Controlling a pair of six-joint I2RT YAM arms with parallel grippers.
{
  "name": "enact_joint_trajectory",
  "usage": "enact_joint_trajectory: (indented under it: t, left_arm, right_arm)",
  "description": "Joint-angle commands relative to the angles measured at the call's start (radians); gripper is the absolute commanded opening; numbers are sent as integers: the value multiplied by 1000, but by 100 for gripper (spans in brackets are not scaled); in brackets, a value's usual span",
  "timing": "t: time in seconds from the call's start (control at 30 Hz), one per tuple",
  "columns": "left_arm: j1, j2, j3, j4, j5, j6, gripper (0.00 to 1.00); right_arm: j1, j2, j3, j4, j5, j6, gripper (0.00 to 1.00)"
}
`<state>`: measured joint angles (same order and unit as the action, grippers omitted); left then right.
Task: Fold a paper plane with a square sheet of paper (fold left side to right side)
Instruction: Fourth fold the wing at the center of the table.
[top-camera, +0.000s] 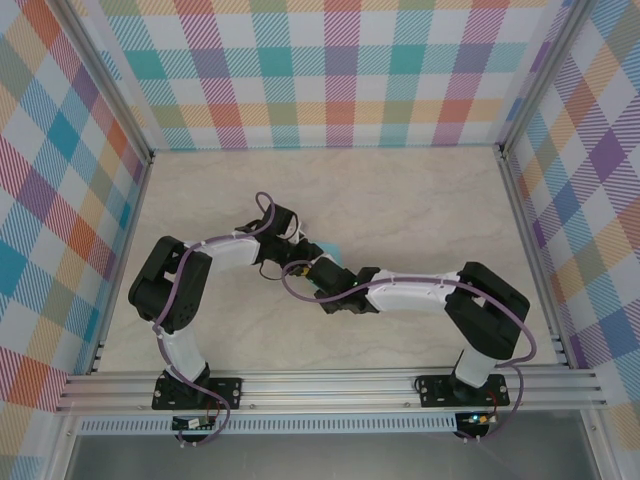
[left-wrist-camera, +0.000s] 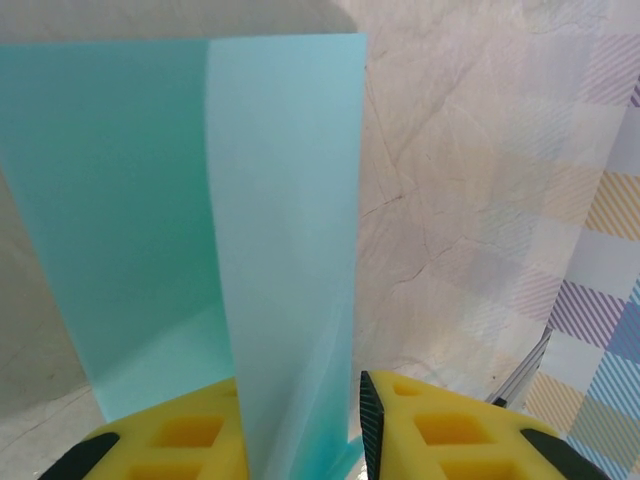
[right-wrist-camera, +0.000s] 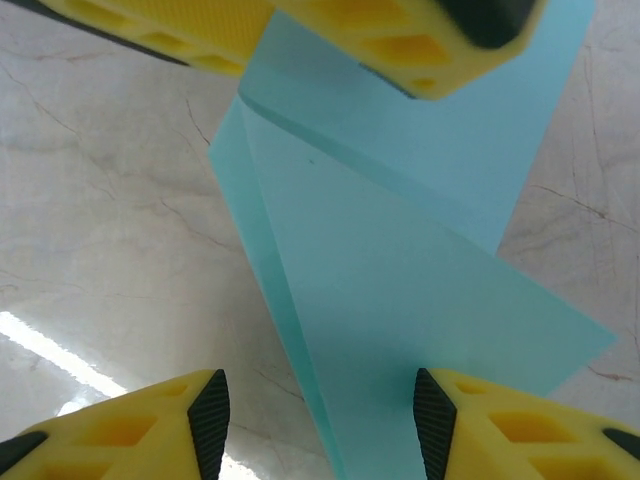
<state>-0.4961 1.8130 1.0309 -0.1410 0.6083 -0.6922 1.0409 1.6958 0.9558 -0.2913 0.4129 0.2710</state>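
Observation:
The square sheet of paper (top-camera: 328, 250) is turquoise and partly folded, and only a small corner of it peeks out between the two wrists at the table's middle. In the left wrist view a pale flap (left-wrist-camera: 290, 200) stands up between the fingers of my left gripper (left-wrist-camera: 300, 400). It leans on the left finger, with a thin gap to the right pad, so the jaws are narrowly open. My right gripper (right-wrist-camera: 318, 400) is open wide and straddles the lower layers of the sheet (right-wrist-camera: 400, 290). The left gripper's yellow fingers (right-wrist-camera: 430, 45) sit just beyond it.
The marble-patterned tabletop (top-camera: 420, 200) is walled by plaid panels (top-camera: 340, 70) at the back and on both sides. An aluminium rail (top-camera: 330, 385) runs along the near edge by the arm bases. Both grippers (top-camera: 305, 245) (top-camera: 312, 272) crowd together at the centre.

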Motion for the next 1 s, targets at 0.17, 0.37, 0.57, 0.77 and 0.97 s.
enact_joint_trajectory:
  t: [0.17,0.37,0.57,0.77,0.97]
  left_arm:
    - [-12,-16,45,-46,-1,-1,31]
    - [-12,-4,52,-49,-2,-1,32]
    - [-12,-4,66,-63,-7,5,33]
    - [-9,3,112,-109,-20,33,41]
    - [23,43,218,-200,-15,74,47]
  right_arm:
    - [16,41,21,35,110,-34,49]
    - [15,67,15,39,149,-30,46]
    - [16,77,9,42,159,-9,38]
    - [16,70,-10,47,157,-15,30]
    - [16,79,-32,53,152,-4,24]
